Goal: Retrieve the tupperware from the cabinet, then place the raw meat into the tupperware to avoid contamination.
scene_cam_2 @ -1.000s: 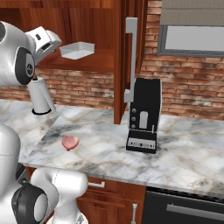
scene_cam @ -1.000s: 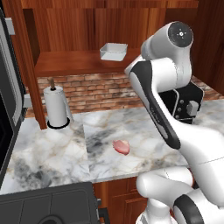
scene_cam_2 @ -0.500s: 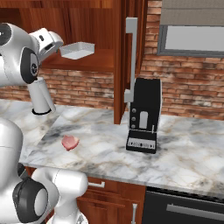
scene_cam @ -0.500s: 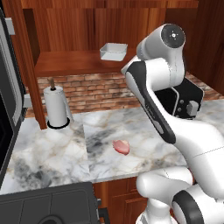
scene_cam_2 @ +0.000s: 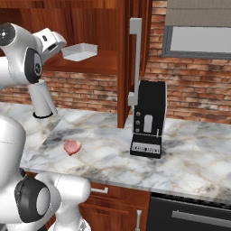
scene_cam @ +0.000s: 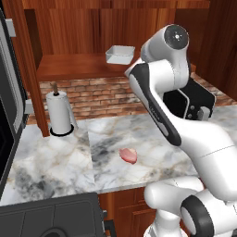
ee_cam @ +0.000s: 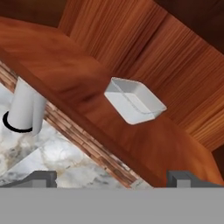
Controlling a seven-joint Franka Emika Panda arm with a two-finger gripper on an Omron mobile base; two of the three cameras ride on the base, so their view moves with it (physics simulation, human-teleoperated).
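The tupperware [scene_cam: 120, 54] [scene_cam_2: 80, 51], a whitish open box, sits on the shelf of the open reddish-brown cabinet [scene_cam: 78, 69]. In the hand view the tupperware [ee_cam: 134, 101] lies ahead and a little above centre, some way off. My gripper [ee_cam: 112, 178] is open, its two tips far apart with nothing between them. In the right base view my hand [scene_cam_2: 53, 41] hangs just left of the box, at shelf height and apart from it. The raw meat [scene_cam: 128, 155] [scene_cam_2: 71, 146], a small pink slab, lies flat on the marble counter below.
A paper-towel roll [scene_cam: 60, 113] [ee_cam: 26, 107] stands at the back left of the counter [scene_cam: 55, 162]. A black coffee machine [scene_cam_2: 148, 119] stands on the right. The cabinet door [scene_cam_2: 135, 63] with its silver bar handle hangs open above it.
The arm's upper joints have swung a little left in the left base view, bringing the hand nearer the shelf. The tupperware and meat have not moved; the gripper stays open.
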